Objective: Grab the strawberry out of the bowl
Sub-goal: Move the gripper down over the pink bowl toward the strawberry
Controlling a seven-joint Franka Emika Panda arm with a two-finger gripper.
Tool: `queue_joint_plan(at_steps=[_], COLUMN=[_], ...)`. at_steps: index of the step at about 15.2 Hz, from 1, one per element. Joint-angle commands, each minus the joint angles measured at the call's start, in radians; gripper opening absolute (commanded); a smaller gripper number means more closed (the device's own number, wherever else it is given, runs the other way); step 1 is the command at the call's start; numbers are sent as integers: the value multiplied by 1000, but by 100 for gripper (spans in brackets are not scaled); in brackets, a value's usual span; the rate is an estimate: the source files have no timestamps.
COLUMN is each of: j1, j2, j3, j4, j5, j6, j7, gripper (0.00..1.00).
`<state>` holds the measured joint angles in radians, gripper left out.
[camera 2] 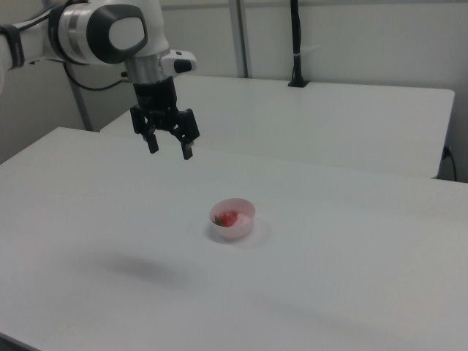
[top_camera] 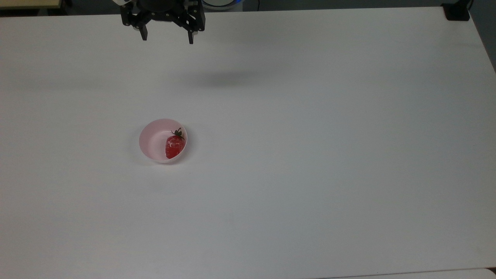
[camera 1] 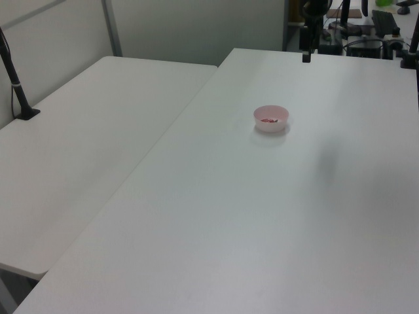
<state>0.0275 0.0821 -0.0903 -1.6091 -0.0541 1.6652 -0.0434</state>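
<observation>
A small round pale pink plastic bowl (top_camera: 162,140) (camera 1: 271,118) (camera 2: 233,219) stands on the broad white table (top_camera: 310,155) (camera 2: 88,219). Inside the bowl lies a small glossy red strawberry with a dark green leafy cap (top_camera: 174,145) (camera 2: 228,217), against the wall on the top view's right, cap towards the top view's upper edge. The black two-finger gripper (top_camera: 167,39) (camera 2: 170,150) hangs in the air well apart from the bowl, towards the top view's upper edge, its fingers spread wide with nothing between them, pointing down
</observation>
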Motion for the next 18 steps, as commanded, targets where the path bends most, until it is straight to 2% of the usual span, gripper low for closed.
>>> queue_joint_plan(at_steps=[1, 3, 4, 8, 12, 18], j1=[-9, -9, -8, -9, -9, 5], j2=[59, 97, 117, 203, 297, 381], j3=[0, -31, -52, -84, -88, -86], j4=[20, 25, 25, 25, 20, 14], j5=[32, 88, 95, 99, 108, 105], j6=[96, 164, 210, 359, 435, 468], j7=[5, 32, 51, 62, 106, 347], gripper=[100, 100, 100, 99, 90, 90])
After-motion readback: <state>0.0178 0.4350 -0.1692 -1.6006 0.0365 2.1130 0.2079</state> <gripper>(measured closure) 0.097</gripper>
